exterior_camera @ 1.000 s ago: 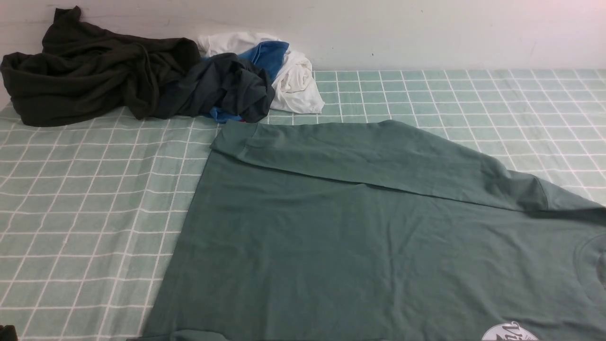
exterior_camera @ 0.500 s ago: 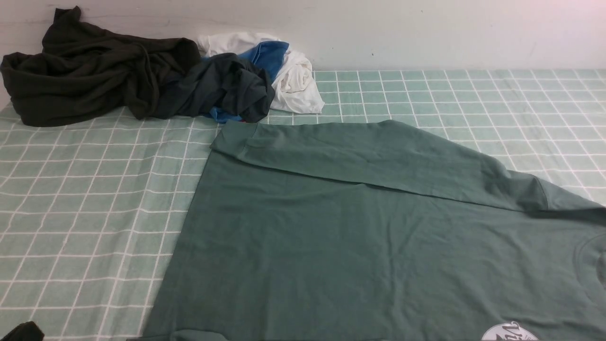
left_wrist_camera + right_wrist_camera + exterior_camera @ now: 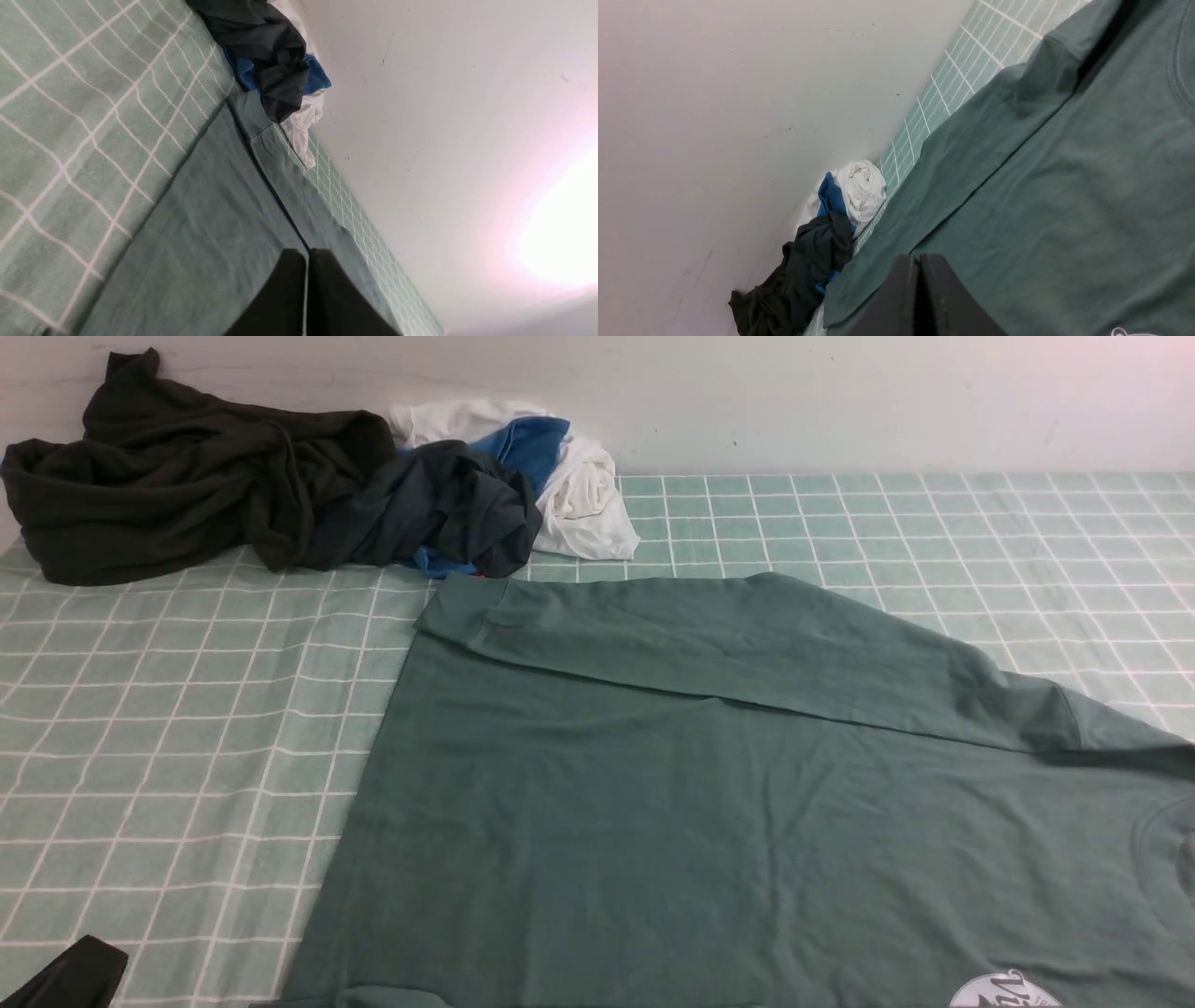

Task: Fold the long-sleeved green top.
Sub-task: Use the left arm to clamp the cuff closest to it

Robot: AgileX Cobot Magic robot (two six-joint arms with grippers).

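Observation:
The green long-sleeved top (image 3: 709,803) lies spread flat on the checked sheet (image 3: 168,728), with one sleeve (image 3: 747,644) folded across its far side and its cuff at the left. Its white round logo (image 3: 1004,991) shows at the front right edge. My left gripper (image 3: 70,975) shows only as a black tip at the bottom left corner, apart from the top's left edge. In the left wrist view it (image 3: 307,254) is shut and empty above the top (image 3: 210,224). My right gripper (image 3: 919,259) is shut and empty over the top (image 3: 1064,186); it is out of the front view.
A very dark olive-black garment (image 3: 177,476) lies heaped at the back left against the wall. Beside it lie a dark navy garment (image 3: 439,509), a blue one (image 3: 527,441) and a white one (image 3: 583,495), just behind the sleeve cuff.
My left gripper has risen into the front view's bottom left corner and moved a little right. The top and the heap have not moved.

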